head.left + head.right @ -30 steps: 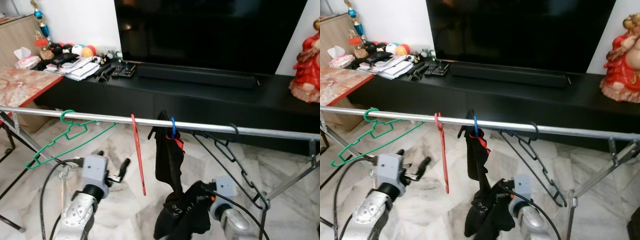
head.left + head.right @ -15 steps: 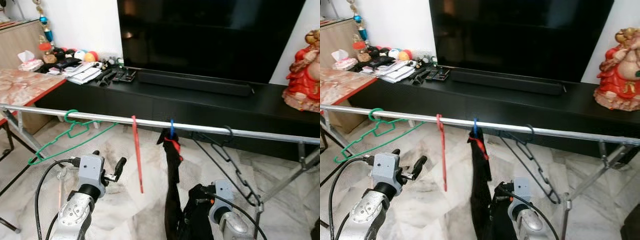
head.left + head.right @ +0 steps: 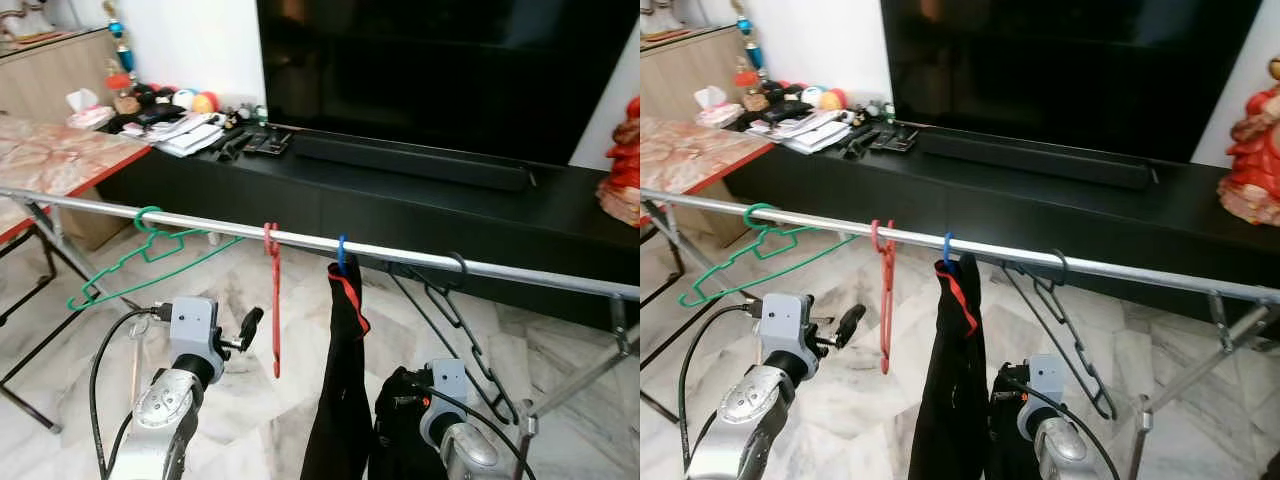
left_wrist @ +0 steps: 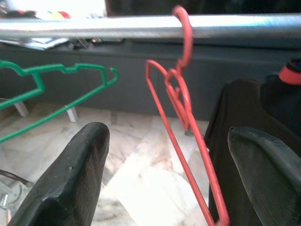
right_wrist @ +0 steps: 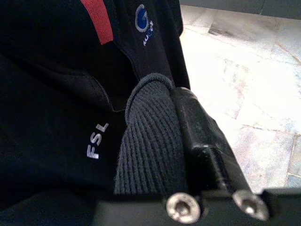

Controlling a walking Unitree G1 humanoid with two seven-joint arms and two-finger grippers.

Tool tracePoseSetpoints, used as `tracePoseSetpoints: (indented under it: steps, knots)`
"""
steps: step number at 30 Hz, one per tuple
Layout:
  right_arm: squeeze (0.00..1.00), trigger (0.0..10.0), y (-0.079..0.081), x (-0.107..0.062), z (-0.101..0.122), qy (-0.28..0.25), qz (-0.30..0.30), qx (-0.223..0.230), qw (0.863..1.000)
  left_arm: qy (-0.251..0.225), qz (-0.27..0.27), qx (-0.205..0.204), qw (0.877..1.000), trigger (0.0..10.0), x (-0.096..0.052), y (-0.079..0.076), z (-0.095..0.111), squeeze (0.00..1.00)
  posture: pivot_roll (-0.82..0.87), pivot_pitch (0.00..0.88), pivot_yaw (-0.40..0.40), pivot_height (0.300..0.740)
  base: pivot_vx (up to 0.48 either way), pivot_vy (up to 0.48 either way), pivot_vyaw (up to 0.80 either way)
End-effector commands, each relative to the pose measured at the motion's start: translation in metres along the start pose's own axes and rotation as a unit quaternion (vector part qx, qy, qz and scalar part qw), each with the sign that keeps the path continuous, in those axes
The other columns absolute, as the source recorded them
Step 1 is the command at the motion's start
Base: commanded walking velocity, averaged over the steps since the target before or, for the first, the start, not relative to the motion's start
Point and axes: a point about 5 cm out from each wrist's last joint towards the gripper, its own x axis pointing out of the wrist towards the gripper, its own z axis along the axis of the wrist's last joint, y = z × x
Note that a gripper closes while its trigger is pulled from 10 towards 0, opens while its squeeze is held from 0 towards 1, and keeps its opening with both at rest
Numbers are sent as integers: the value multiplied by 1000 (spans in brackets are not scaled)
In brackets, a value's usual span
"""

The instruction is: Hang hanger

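Left wrist view: red hanger [image 4: 186,127] on rail [image 4: 94,27], directly ahead between wide left jaws; long axis hangs downward. Right gripper [image 5: 188,136] pinches black garment [image 5: 56,94].

Readable text is on the black garment [image 5: 56,94] in the right wrist view. White letters "FSL" [image 5: 98,146] printed on the dark fabric, running at a slant. Higher up, next to the red stripe [image 5: 99,21], a small round blue-and-white logo [image 5: 141,18] with a short line of white lettering beside it, too small and blurred to read. Papers on the black TV shelf [image 3: 190,135]: print not legible.
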Motion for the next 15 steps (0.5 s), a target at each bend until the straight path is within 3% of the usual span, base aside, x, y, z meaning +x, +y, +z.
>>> tracePoseSetpoints:
  steps: [1, 4, 9, 12, 15]
  knots:
    - [0, 10000, -1, 2, 7, -17, -10, 4, 1000, -10, -4, 33, 999, 10000, 0, 2, 2, 0, 7, 28, 23, 740, 0, 0, 0]
    - [0, 10000, -4, 0, 2, -6, -20, 12, 1000, 2, -25, 70, 997, 10000, -7, -2, -4, 0, 13, 29, 22, 740, 0, 0, 0]
    - [0, 10000, -8, -4, -7, 7, -39, 25, 999, -8, -5, 57, 998, 10000, -20, 1, -2, 0, 16, 31, 20, 740, 0, 0, 0]
    - [0, 10000, -6, -4, -8, 8, -36, 27, 999, 6, -14, 91, 996, 10000, -23, -1, -8, 0, 28, 35, 20, 740, 0, 0, 0]
    - [0, 10000, -5, -3, -8, 6, -31, 26, 999, 0, -9, 79, 997, 10000, -23, -2, -7, 0, 22, 30, 19, 740, 0, 0, 0]
